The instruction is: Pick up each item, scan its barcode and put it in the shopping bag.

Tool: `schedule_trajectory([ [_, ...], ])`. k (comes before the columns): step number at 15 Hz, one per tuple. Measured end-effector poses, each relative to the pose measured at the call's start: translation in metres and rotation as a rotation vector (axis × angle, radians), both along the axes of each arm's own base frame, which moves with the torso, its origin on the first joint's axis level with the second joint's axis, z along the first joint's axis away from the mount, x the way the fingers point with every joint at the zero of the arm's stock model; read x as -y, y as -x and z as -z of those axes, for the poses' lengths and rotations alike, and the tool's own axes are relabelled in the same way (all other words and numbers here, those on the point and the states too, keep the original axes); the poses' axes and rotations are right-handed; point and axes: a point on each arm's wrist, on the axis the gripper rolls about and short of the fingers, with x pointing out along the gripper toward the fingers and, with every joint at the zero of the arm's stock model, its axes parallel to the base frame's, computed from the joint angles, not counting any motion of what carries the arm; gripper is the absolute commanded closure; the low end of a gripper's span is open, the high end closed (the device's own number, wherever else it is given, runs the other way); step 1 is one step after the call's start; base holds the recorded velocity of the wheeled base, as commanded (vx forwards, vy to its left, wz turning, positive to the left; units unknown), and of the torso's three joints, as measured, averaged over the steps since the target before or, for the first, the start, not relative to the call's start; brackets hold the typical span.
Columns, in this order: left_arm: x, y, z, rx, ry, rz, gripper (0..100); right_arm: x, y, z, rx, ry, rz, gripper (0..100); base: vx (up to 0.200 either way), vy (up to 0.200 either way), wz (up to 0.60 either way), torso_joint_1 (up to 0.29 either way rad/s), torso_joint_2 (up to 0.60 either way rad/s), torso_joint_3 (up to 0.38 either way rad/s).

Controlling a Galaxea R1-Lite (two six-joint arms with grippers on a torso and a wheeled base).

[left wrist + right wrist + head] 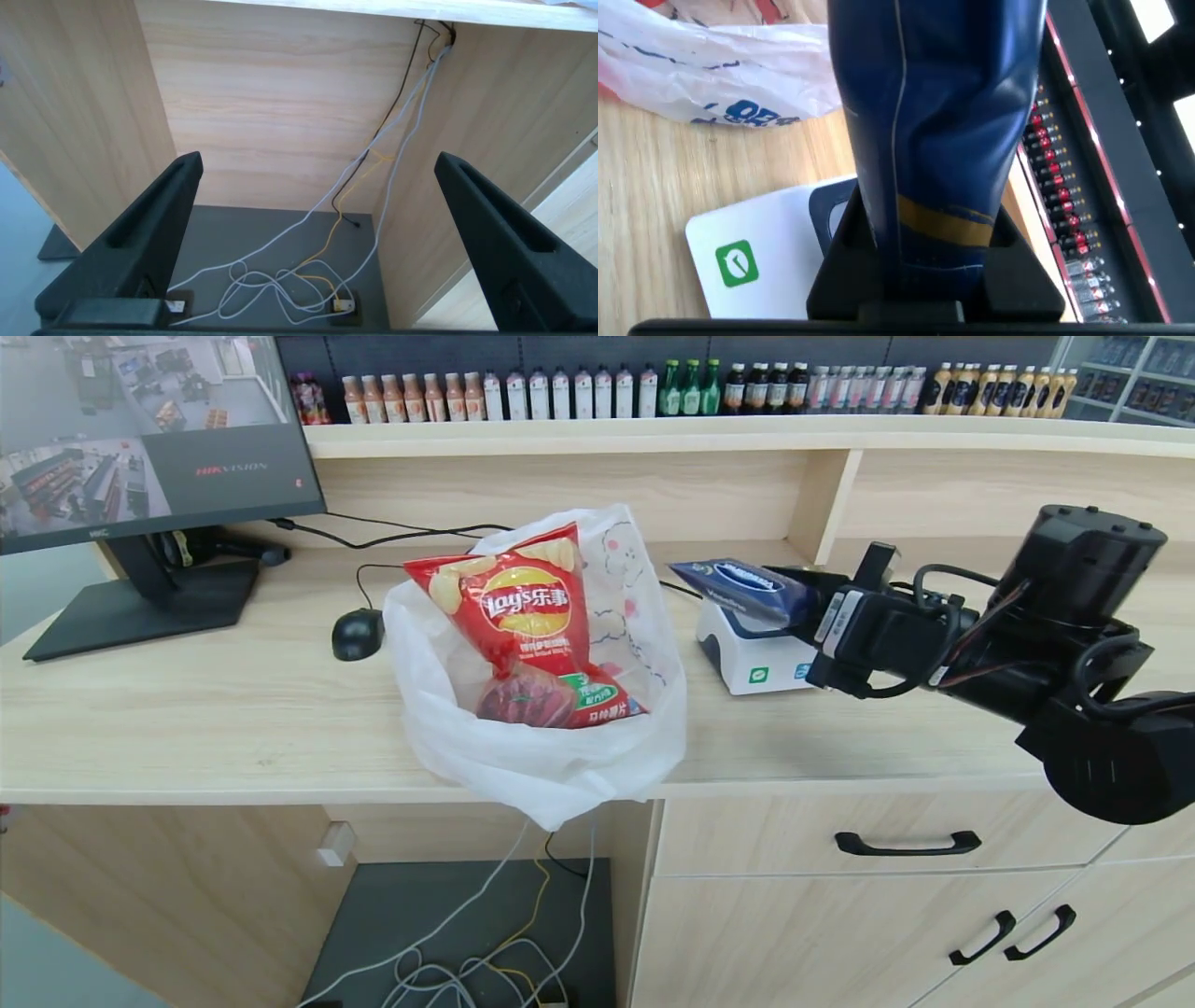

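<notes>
My right gripper (801, 600) is shut on a dark blue packet (742, 589), holding it just above the white barcode scanner (752, 665) on the counter. In the right wrist view the blue packet (934, 131) runs out between the fingers over the scanner (757, 266). The white shopping bag (541, 747) stands left of the scanner with a red chips bag (518, 607) upright in it. My left gripper (322, 243) hangs open below the counter, facing a wooden panel and loose cables (308, 271).
A black mouse (358, 634) lies left of the bag and a monitor (140, 429) stands at the far left. A raised shelf with a bottle row (700, 387) runs behind. Drawers (906, 845) sit under the counter on the right.
</notes>
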Motion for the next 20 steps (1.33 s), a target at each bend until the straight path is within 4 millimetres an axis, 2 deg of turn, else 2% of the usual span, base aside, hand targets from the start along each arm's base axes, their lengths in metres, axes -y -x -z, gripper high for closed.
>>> schedule_trajectory([
  [6,0.000,0.000,0.000,0.000,0.000,-0.001,0,0.006,-0.010,-0.004,0.015,-0.001,0.002,100,0.000,0.000,0.00,0.000,0.00,0.000],
  [10,0.000,0.000,0.000,0.000,0.000,0.000,0,0.007,-0.018,-0.002,0.008,0.004,-0.001,100,0.000,0.000,0.00,0.000,0.00,0.000],
  [20,0.000,0.000,0.000,0.000,0.000,0.000,0,0.005,-0.023,0.007,-0.011,0.018,-0.011,100,0.000,0.000,0.00,0.000,0.00,0.000],
])
